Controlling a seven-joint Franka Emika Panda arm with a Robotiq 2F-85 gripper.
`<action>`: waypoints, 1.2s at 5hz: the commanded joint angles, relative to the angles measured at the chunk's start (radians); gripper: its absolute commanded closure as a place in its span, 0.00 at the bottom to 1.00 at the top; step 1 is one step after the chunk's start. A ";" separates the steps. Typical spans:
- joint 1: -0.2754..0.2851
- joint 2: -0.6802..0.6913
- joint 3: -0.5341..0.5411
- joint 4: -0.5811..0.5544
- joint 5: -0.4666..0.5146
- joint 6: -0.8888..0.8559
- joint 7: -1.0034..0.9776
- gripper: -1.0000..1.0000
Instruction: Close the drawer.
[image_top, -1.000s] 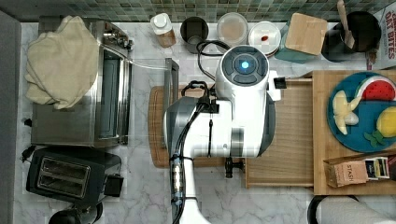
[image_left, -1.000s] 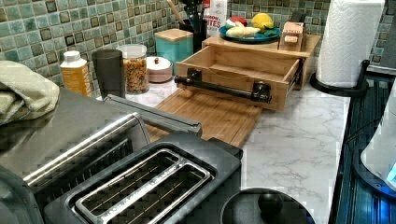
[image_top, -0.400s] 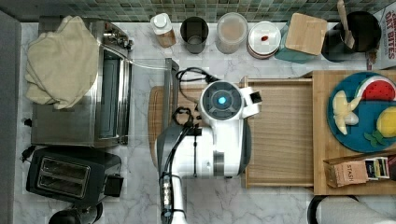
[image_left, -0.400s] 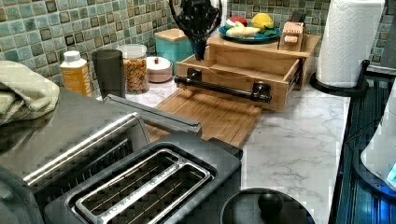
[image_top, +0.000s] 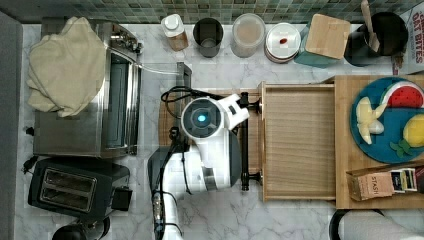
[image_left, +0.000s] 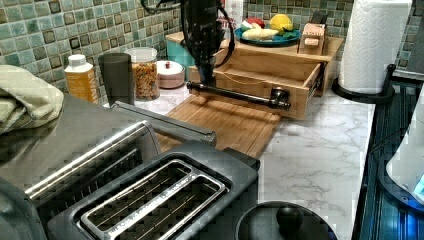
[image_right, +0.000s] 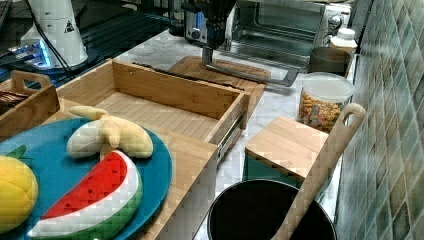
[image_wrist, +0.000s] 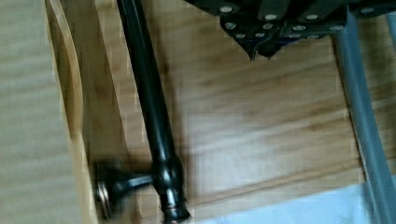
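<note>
Here the tool (image_wrist: 258, 51) hangs beside the open drawer (image_top: 299, 145).

The top view is looking straight down on the counter. The left view is sitting low by the toaster (image_left: 150, 200) and facing along the counter toward the drawer (image_left: 265, 82). The right view is looking back from the far end, over the blue plate (image_right: 155, 175). The wrist view is hanging close above the black bar handle (image_wrist: 149, 112). All four are sharing the drawer's front.
</note>
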 joint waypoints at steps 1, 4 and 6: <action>0.023 0.146 0.011 0.064 -0.177 -0.006 0.212 1.00; -0.034 0.089 -0.037 0.000 -0.328 0.071 0.156 1.00; -0.097 0.091 -0.090 -0.021 -0.356 0.135 0.044 1.00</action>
